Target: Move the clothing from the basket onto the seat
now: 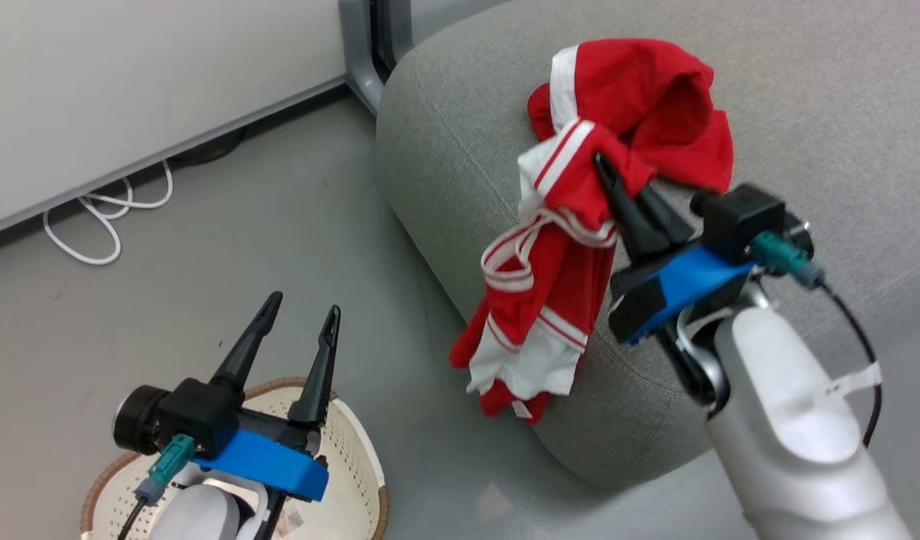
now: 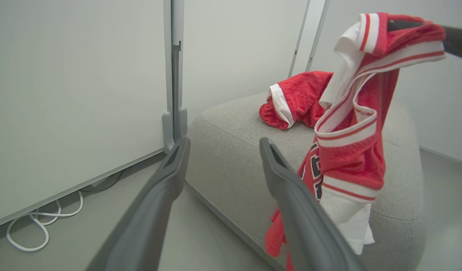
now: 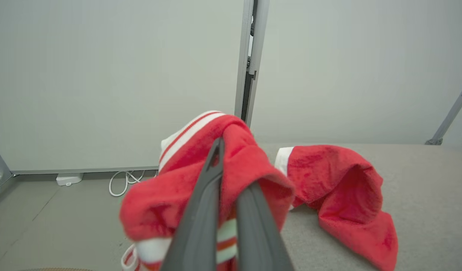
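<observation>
The big grey seat (image 1: 804, 90) is on your right and runs from near to far. The banded garment (image 1: 647, 97), red with a broad white band, lies crumpled on top of the seat, on the far side of your right gripper (image 1: 617, 184). The striped garment (image 1: 549, 300) hangs down from that gripper beside the seat's left edge, above the floor (image 1: 242, 225). Your right gripper is pinched tight on the top of the striped garment. You cannot tell if the two garments touch.

The basket (image 1: 358, 465) sits on the floor at the near left, well apart from the seat. Your left gripper (image 1: 304, 306) hovers over it with its fingers spread wide and nothing between them.

Your left arm covers much of the basket, and the picture's bottom edge cuts it off, so you cannot tell what is inside. One of your right fingertips is buried in red cloth.
</observation>
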Controlling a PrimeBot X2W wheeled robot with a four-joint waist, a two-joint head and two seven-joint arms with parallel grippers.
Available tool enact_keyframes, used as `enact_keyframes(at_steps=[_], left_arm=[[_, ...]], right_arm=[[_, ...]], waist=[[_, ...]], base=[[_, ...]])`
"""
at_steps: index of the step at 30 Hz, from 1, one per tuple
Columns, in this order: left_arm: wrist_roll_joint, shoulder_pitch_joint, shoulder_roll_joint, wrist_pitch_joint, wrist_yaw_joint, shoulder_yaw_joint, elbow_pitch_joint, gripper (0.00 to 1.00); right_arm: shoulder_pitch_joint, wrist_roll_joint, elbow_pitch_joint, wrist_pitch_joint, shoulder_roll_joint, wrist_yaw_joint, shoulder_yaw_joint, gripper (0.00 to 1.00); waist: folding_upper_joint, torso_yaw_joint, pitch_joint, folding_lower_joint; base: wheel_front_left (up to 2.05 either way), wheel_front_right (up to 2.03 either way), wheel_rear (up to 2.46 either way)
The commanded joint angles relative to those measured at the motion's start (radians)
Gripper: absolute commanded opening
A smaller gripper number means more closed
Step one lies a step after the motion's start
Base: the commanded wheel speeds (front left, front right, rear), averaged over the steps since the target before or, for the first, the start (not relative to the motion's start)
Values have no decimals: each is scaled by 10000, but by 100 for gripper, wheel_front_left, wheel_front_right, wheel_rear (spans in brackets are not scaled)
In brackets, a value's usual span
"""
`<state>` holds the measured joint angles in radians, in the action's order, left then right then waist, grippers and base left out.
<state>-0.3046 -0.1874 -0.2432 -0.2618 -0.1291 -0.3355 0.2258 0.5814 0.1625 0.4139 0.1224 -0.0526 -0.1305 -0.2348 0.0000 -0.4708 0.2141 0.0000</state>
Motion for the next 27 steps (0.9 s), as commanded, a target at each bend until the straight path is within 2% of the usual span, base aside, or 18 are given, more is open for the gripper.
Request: enact_keyframes(at_steps=[1, 5, 10, 17, 20, 24, 27], left_arm=[[60, -173, -92, -47, -18, 24, -73, 100], [155, -470, -383, -47, -18, 30, -371, 100], [266, -867, -762, -47, -18, -9, -742, 100], [447, -1469, -1327, 195, -18, -45, -1431, 100], [517, -1772, -1514, 346, -18, -67, -1771, 100], [622, -2023, -1712, 536, -15, -75, -2165, 100], [657, -2133, -1794, 631, 7, -92, -2441, 100]], right_arm=[[329, -15, -100, -61, -66, -5, 69, 0], [1708, 59, -400, -418, -481, -5, 614, 0], [3602, 284, -637, -1042, -1324, -4, 1386, 0], [5776, 765, -409, -1612, -2374, -4, 2633, 0], [6366, 867, -57, -1641, -2958, -2, 3174, 0], [6722, 645, 592, -1352, -3383, -4, 3872, 0], [6471, 463, 1193, -1040, -3322, -4, 4190, 0]], waist=[[0, 60, 400, 0], [0, 132, 1132, 0], [0, 221, 2060, 0], [0, 280, 3396, 0], [0, 344, 3887, 0], [0, 368, 4344, 0], [0, 380, 4575, 0]], base=[[0, 0, 0], [0, 0, 0], [0, 0, 0], [0, 0, 0], [0, 0, 0], [0, 0, 0], [0, 0, 0]])
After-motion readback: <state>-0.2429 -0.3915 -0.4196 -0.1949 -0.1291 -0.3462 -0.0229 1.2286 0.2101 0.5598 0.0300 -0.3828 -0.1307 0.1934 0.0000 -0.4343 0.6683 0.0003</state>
